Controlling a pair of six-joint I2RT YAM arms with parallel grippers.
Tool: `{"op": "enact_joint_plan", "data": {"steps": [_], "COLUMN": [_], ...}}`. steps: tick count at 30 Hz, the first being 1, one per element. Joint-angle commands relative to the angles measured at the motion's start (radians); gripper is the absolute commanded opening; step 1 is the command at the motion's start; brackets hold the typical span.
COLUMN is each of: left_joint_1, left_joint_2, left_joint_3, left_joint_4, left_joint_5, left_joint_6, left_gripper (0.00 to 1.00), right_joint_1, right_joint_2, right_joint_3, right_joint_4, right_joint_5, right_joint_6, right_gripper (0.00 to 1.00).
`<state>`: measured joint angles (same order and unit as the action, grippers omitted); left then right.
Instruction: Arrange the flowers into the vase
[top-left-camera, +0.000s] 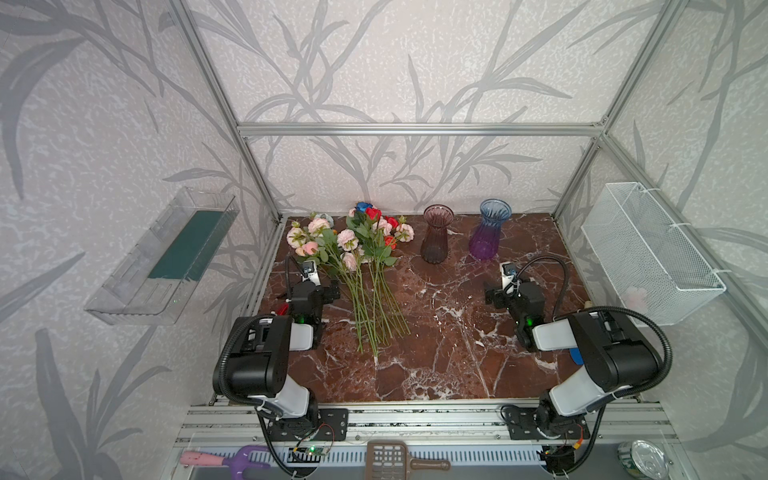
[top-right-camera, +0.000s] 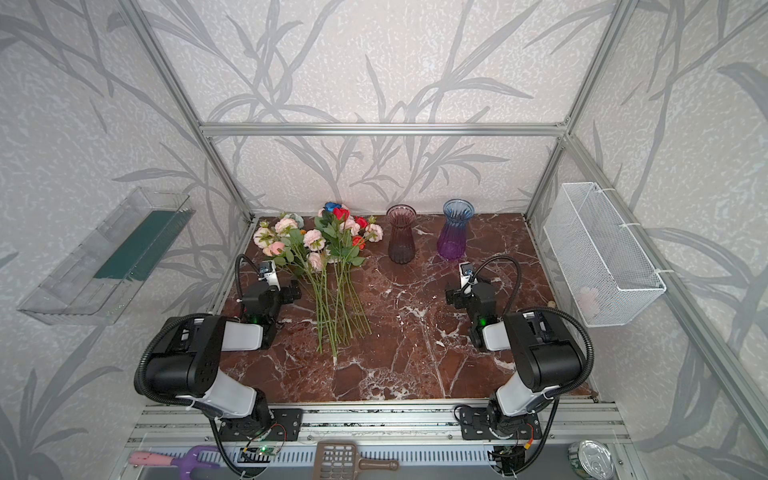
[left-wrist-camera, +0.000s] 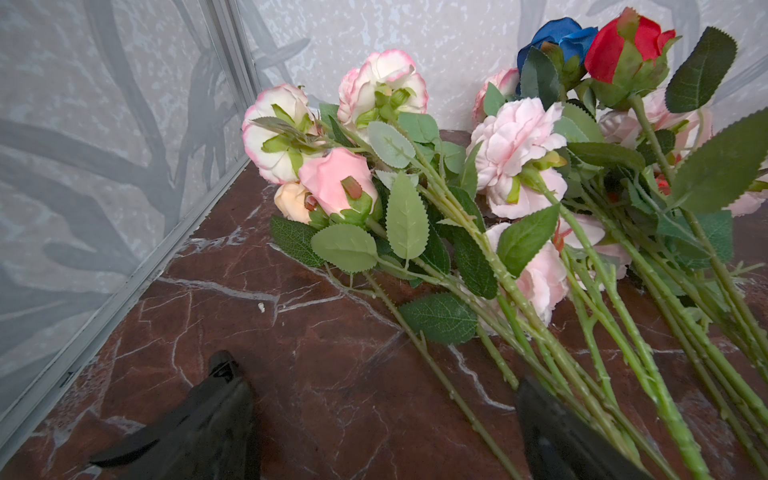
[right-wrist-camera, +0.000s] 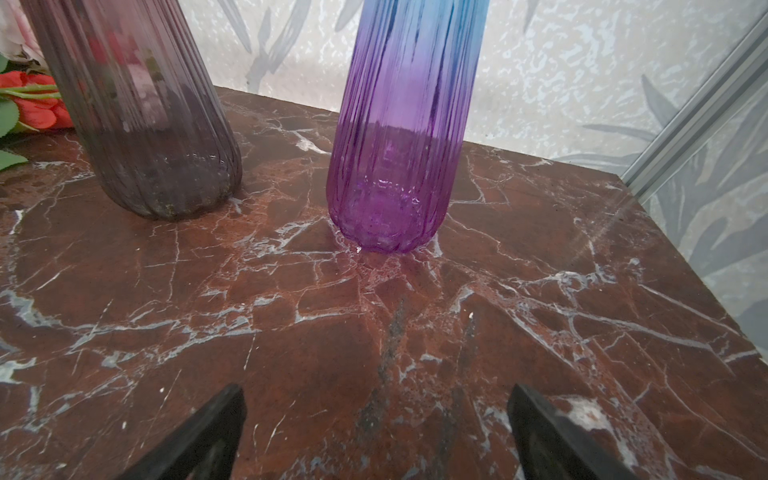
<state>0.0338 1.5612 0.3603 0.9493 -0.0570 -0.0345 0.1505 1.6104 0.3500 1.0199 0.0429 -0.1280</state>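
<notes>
The flowers (top-left-camera: 361, 249) (top-right-camera: 328, 249) lie in a loose bunch at the table's back left, blooms toward the back wall and green stems toward the front. Pale pink, red and dark blue blooms show in the left wrist view (left-wrist-camera: 515, 158). Two vases stand upright at the back middle: a smoky purple one (top-left-camera: 436, 239) (top-right-camera: 401, 239) (right-wrist-camera: 145, 124) and a blue-to-purple one (top-left-camera: 488, 235) (top-right-camera: 455, 235) (right-wrist-camera: 399, 145). My left gripper (top-left-camera: 320, 286) (left-wrist-camera: 374, 374) is open just left of the stems, with one thin stem lying on the table between its fingers. My right gripper (top-left-camera: 505, 291) (right-wrist-camera: 376, 399) is open and holds nothing, short of the blue-to-purple vase.
A clear plastic tray (top-left-camera: 162, 257) hangs on the left wall and a white wire basket (top-left-camera: 648, 253) on the right wall. Metal frame posts edge the brown marble table (top-left-camera: 436, 353). On the front rail lie a pink-and-purple tool (top-left-camera: 224, 459), a brown scoop (top-left-camera: 390, 455) and a tin can (top-left-camera: 642, 459).
</notes>
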Motion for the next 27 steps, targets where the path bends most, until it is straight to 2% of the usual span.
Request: {"op": "enact_joint_plan", "data": {"steps": [1, 5, 9, 11, 18, 20, 23, 25, 27], "left_joint_1": [0.002, 0.002, 0.004, 0.011, 0.010, 0.003, -0.015, -0.018, -0.017], "left_joint_2": [0.008, 0.008, 0.008, 0.007, 0.008, 0.003, -0.086, -0.189, -0.307], "left_joint_3": [0.012, 0.012, 0.012, 0.014, 0.011, 0.005, -0.005, 0.022, 0.046], "left_joint_4": [0.008, 0.005, 0.006, -0.001, 0.007, 0.017, -0.034, -0.167, -0.298], "left_joint_5": [0.004, 0.006, 0.008, 0.015, -0.010, -0.019, -0.057, -0.077, -0.082], "left_joint_6": [0.012, 0.010, 0.008, -0.004, -0.004, -0.001, 0.013, 0.009, -0.005], "left_gripper": [0.99, 0.99, 0.99, 0.99, 0.99, 0.99, 0.99, 0.99, 0.99], "right_joint_1": [0.000, -0.003, -0.084, -0.085, -0.082, -0.062, -0.024, 0.007, 0.035], "right_joint_2": [-0.019, -0.019, -0.025, -0.026, -0.026, -0.060, -0.172, -0.257, -0.345], "right_joint_3": [-0.008, -0.004, 0.020, 0.023, 0.019, 0.013, 0.028, 0.039, 0.069], "right_joint_4": [0.031, 0.022, -0.030, -0.042, -0.031, -0.045, -0.169, -0.266, -0.432], "right_joint_5": [0.000, -0.007, -0.142, -0.103, -0.086, -0.014, 0.033, 0.090, 0.097], "right_joint_6": [-0.006, -0.004, 0.060, 0.069, 0.071, 0.073, 0.041, 0.046, 0.065], "right_gripper": [0.99, 0.99, 0.99, 0.99, 0.99, 0.99, 0.99, 0.99, 0.99]}}
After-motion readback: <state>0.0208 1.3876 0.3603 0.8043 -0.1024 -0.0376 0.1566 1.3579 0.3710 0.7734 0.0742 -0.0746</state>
